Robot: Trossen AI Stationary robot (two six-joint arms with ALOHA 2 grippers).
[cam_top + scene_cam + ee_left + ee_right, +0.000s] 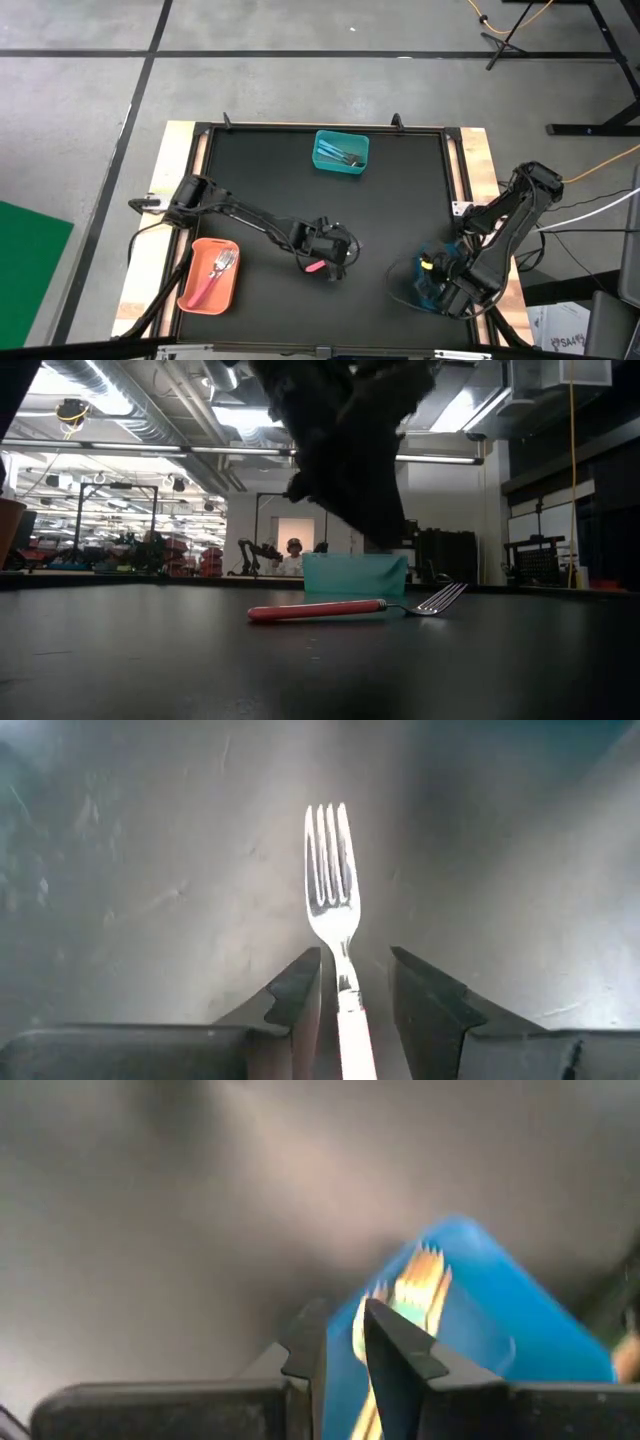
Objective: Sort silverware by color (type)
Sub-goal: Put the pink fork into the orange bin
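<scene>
A pink-handled fork lies flat on the black table, tines toward the right edge. My left gripper hangs just above it, open, one finger on each side of the fork's neck without touching; in the high view it covers all but the pink handle end. My right gripper hovers at the near right over a blue bin that holds gold-handled forks. Its fingers stand a narrow gap apart, with nothing plainly between them.
An orange bin with pink-handled silverware sits at the near left. A teal bin with blue-handled pieces stands at the far middle. The blue bin is at the near right, under the right arm. Bare black tabletop lies between them.
</scene>
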